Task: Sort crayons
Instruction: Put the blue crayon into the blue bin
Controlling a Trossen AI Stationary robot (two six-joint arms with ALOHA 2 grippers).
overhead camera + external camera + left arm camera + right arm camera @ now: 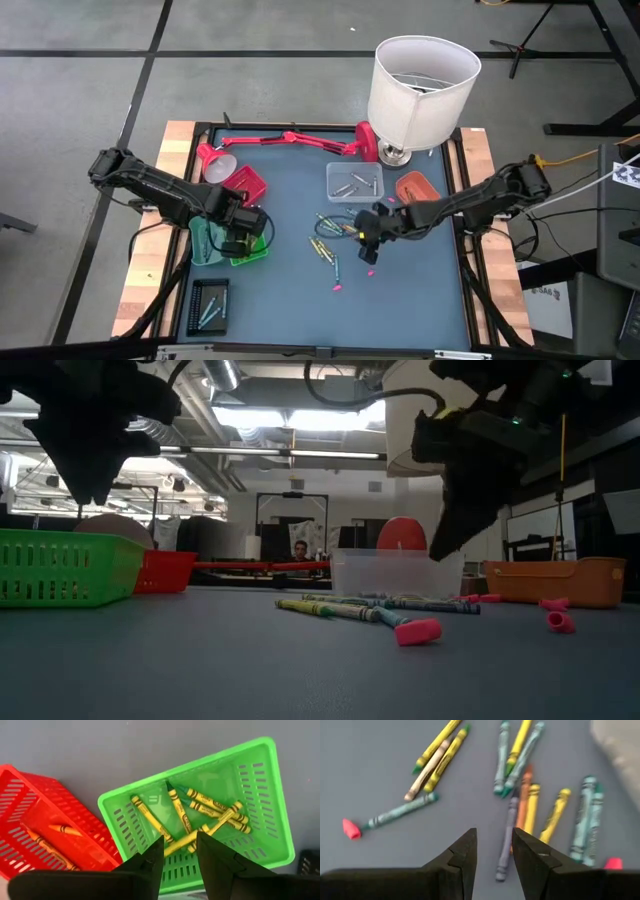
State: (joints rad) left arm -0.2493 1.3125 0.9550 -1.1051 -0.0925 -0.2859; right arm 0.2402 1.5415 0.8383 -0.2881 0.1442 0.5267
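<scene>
Right gripper (493, 855) hovers, fingers parted and empty, over loose crayons (522, 800) mid-table; left gripper (179, 855) parted above green tray (260, 755) holding yellow ones; sticks likely light, stiff, snappable, best pinched mid-length; bare mat around, clear tray (340, 172) close by.

Right gripper (494, 855) hangs jaws apart over loose crayons (520, 795) on the desk (370, 760); pink bits at nine (351, 828) and four o'clock.
</scene>
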